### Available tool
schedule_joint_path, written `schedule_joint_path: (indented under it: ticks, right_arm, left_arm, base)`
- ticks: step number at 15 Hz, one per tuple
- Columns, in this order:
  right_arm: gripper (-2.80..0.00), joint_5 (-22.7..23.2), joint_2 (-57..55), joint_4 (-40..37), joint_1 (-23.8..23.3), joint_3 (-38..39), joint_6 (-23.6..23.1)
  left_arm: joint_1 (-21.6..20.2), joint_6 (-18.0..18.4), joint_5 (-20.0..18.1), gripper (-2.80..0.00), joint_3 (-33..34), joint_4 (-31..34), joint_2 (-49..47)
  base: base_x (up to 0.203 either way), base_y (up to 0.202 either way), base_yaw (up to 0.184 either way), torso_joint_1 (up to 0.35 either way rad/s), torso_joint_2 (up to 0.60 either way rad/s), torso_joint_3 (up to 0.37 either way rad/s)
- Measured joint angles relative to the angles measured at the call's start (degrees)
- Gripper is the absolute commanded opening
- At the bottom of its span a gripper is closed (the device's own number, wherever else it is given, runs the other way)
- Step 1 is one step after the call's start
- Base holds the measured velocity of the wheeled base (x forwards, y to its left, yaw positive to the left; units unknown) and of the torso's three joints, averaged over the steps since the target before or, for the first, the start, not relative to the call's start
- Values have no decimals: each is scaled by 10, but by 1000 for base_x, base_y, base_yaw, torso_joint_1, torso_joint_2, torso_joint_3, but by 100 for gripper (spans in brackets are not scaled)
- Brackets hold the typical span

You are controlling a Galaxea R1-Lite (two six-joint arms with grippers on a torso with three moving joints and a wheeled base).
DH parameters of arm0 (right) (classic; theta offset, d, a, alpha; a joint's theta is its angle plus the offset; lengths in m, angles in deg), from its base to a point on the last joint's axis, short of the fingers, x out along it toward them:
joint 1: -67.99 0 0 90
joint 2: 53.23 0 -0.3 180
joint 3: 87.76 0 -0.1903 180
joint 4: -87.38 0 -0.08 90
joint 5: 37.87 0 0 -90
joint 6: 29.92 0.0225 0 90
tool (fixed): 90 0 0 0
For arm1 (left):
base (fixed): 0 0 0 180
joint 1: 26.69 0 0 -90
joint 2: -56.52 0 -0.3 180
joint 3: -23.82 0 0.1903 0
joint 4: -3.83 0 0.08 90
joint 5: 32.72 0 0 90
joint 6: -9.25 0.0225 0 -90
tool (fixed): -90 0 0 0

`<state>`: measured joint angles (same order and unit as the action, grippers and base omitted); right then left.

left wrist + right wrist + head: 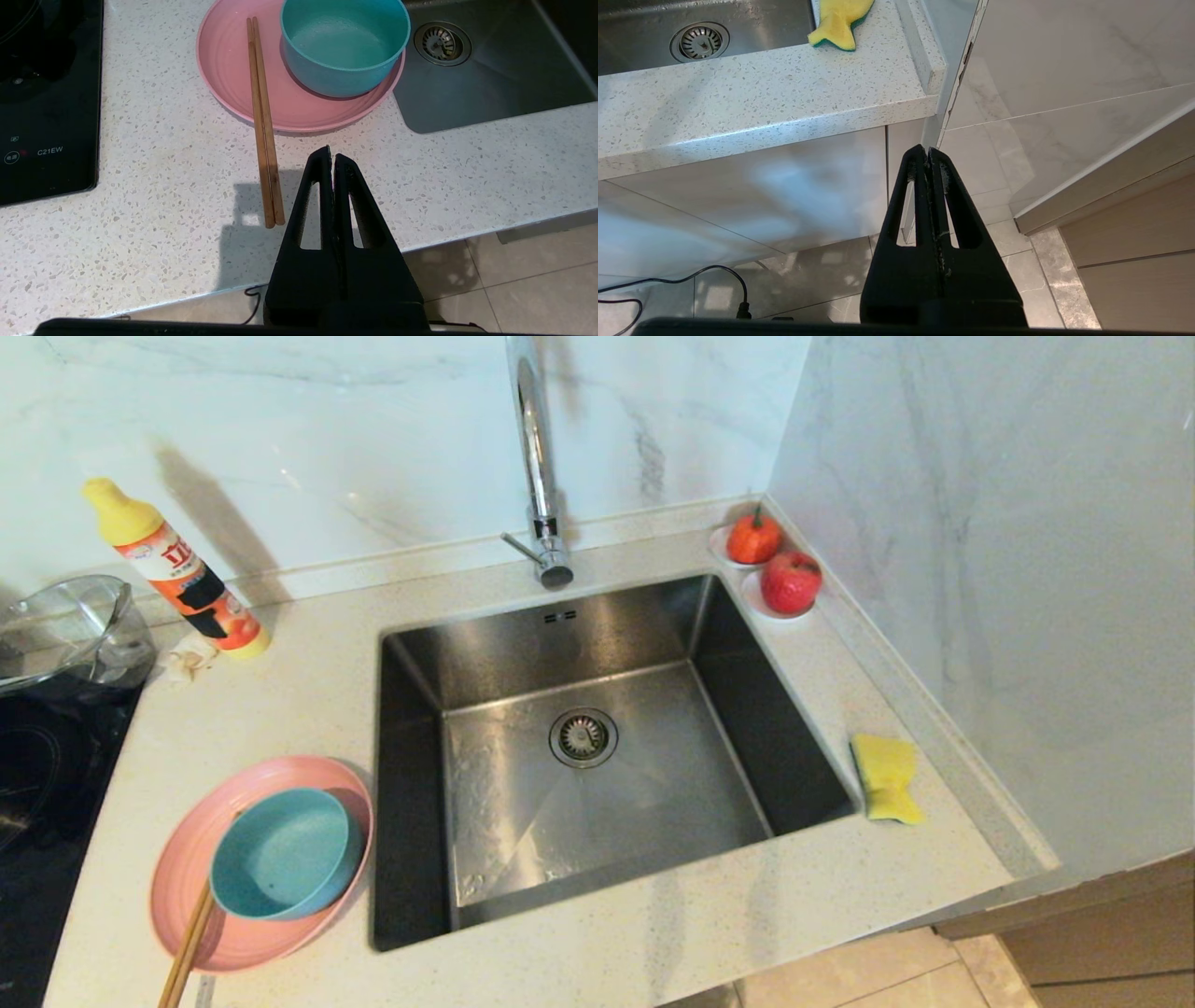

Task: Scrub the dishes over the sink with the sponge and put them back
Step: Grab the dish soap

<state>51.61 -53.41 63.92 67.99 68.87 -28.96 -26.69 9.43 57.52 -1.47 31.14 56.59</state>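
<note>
**Nothing picked up yet: both arms parked, dishes and sponge waiting on the counter**

I have both arms sitting low at the counter's front edge, out of my head view. The left gripper [331, 156] hangs near the edge with its jaws pressed together on nothing; the right gripper [927, 151] is above counter level just past the front edge, jaws likewise closed and empty.

The pink plate [201, 859] lies on the counter just left of the sink [411, 784], with the teal bowl [280, 854] sitting in it towards the sink side. A pair of chopsticks [264, 126] rests across the plate's rim and out onto the counter. The sponge [885, 777] lies on the counter right of the basin, close to its edge. The basin is bare apart from its drain strainer [583, 737].

I judge this to be the very start: no scrubbing is under way. Next I would open the right jaws and bring them onto the sponge, while the left opens for the bowl's rim, taking care not to knock the chopsticks off.
</note>
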Motion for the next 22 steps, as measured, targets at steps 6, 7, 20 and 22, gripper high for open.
schedule_joint_path:
  ticks: [6, 7, 20, 22]
  right_arm:
    - [-280, 0, 0, 0, 0, 0, 0]
    - [-280, 0, 0, 0, 0, 0, 0]
    - [-280, 0, 0, 0, 0, 0, 0]
    - [-280, 0, 0, 0, 0, 0, 0]
  left_arm:
    - [0, 0, 0, -280, 0, 0, 0]
    - [0, 0, 0, -280, 0, 0, 0]
    - [0, 2, 27, -280, -84, -12, -1]
    - [0, 3, 32, -280, -173, 10, -15]
  base:
    - [0, 0, 0, 0, 0, 0]
    - [0, 0, 0, 0, 0, 0]
    - [0, 0, 0, 0, 0, 0]
    - [0, 0, 0, 0, 0, 0]
